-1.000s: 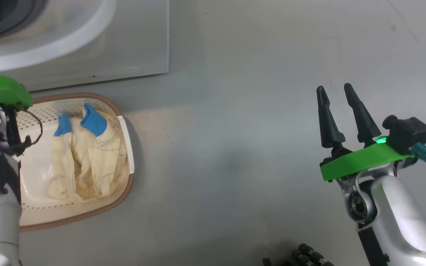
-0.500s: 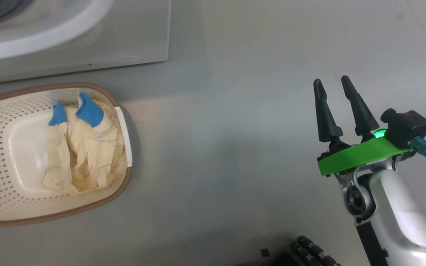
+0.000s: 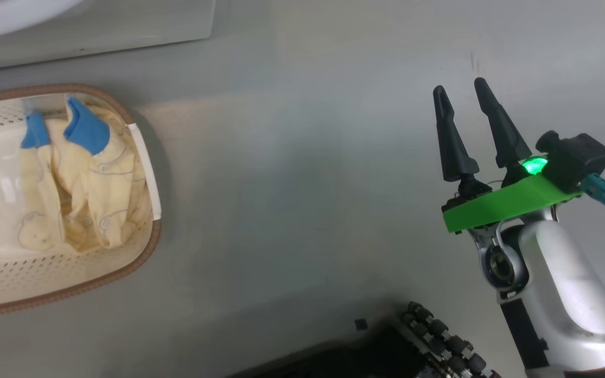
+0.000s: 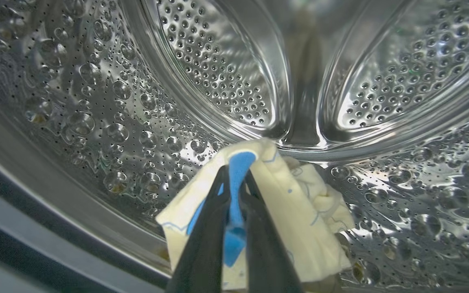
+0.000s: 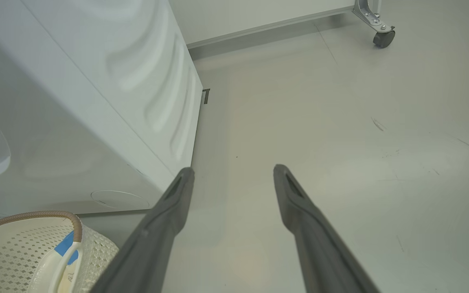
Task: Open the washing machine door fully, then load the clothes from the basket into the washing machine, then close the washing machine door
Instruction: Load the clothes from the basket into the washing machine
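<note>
Washing machine (image 5: 75, 101) stands just beside the basket (image 3: 45, 278) — cream clothes (image 3: 92, 184) lie inside it. Within the steel drum (image 4: 96, 101), the left gripper (image 4: 235, 171) pinches a cream-and-blue garment (image 4: 299, 211); the right gripper (image 3: 459, 85) hangs well apart, fingers spread.

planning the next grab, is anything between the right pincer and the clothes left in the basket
Nothing visible does. The open right pincer hovers over the grey floor, and the clothes lie uncovered in the basket off to its left.
</note>
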